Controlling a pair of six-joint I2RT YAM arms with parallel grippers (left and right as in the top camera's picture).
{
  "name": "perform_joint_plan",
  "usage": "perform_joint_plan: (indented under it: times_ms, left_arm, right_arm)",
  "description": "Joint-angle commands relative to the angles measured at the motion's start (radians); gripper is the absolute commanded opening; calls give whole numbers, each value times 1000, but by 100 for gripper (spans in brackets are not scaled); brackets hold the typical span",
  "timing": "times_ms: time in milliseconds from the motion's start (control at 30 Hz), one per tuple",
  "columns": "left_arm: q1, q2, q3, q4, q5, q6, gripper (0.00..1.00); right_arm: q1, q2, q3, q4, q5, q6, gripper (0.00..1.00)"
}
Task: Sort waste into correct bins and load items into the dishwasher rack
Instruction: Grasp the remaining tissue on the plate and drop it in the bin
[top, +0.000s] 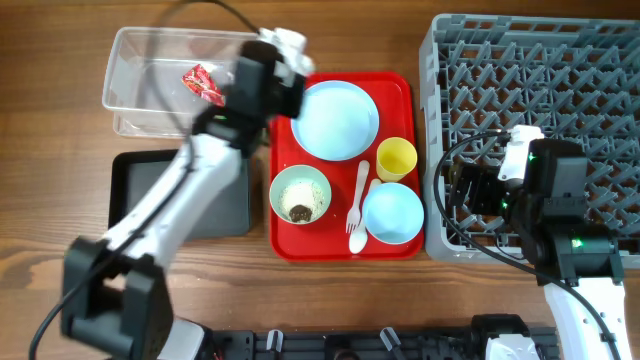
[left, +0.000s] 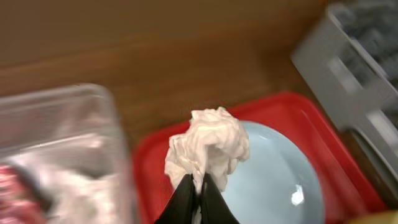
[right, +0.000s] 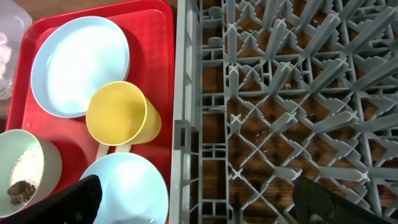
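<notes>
Along the near edge of the red tray (top: 400, 100) sit the light blue bowl (top: 392, 213) at the right corner, the white fork and spoon (top: 357, 210) just beside it toward the middle, and the pale green bowl (top: 300, 195) at the left. That green bowl holds the rice-like crumbs and brown lump (top: 299, 210), so it likely needs emptying before it can be racked. Left of the tray's near half lies the black tray (top: 130, 200), with nothing that I can make out in it.

Farther up the tray's right side stands the yellow cup (top: 396, 158), mouth up. Just off that edge, over the rim of the grey dishwasher rack (top: 560, 80), hangs the right gripper (right: 196, 183), jaws spread wide and empty. I judge it is parked clear of the tray while the other arm works, yet close enough to reach the cup or the bowl.

Across the tray's far half lies the light blue plate (top: 338, 118), bare. At the tray's far left corner the left gripper (left: 198, 186) pinches the crumpled white tissue (left: 208, 146) by its lower end, jaws pressed close on it. The bulk of the wad stands free of the tips, so it should fall away when they part.

Beyond that corner lies the clear tub (top: 140, 60). The red wrapper (top: 203, 84) is already inside, which suggests the tissue belongs there too.
</notes>
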Motion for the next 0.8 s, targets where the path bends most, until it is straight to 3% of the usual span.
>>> perform_joint_plan:
  times_ms: [0,100,167,233,367,567,767]
  left_arm:
    - [125,3,-2,-18,-18,-18,8]
    - [185,32,-2,-36,-18,-18,10]
    - [226,66,-2,-48,-18,-18,22]
    - [251,92,-2,-53,-17,-18,42]
    - [259,86,-1,-50,-17,-18,55]
    - [201,-38,-1,-154,30,-88,56]
    - [55,-133,-2,-404,43,-235,70]
  right_arm:
    - [4,2,24,2,9,-1,100]
    - [4,2,24,2,9,0,100]
    - [4,2,24,2,9,-1,100]
    - [4,2,24,2,9,-1,100]
    - [4,2,24,2,9,-1,100]
    - [4,2,24,2,9,-1,100]
    - [4,2,24,-2,9,-1,100]
